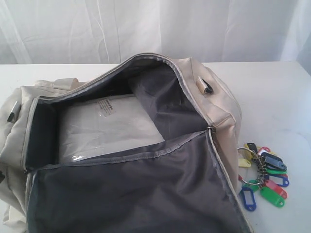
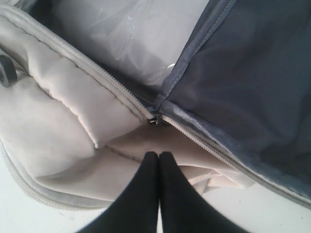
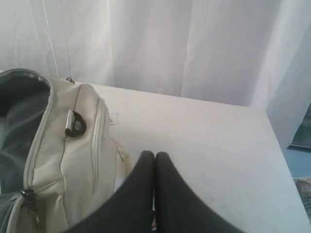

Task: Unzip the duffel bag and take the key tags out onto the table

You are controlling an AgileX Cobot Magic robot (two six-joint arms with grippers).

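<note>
A white curtain [image 1: 146, 29] hangs in folds behind the far edge of the table [image 1: 282, 97]. A flat pale packet [image 1: 112, 128] wrapped in clear plastic lies inside the duffel bag [image 1: 218, 104].

Left hand [image 2: 158, 154], two black fingers pressed together tip to tip, tapering to a narrow point, right hand [image 3: 154, 154] in the same pose, black fingers closed flat against each other

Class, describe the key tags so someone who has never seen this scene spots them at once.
Start at the big cream duffel bag lying unzipped on the white table. Just off its right end in the exterior view, on the tabletop, lie the key tags. They are the only brightly coloured thing here: a small bunch in blue, green, red and yellow.
</note>
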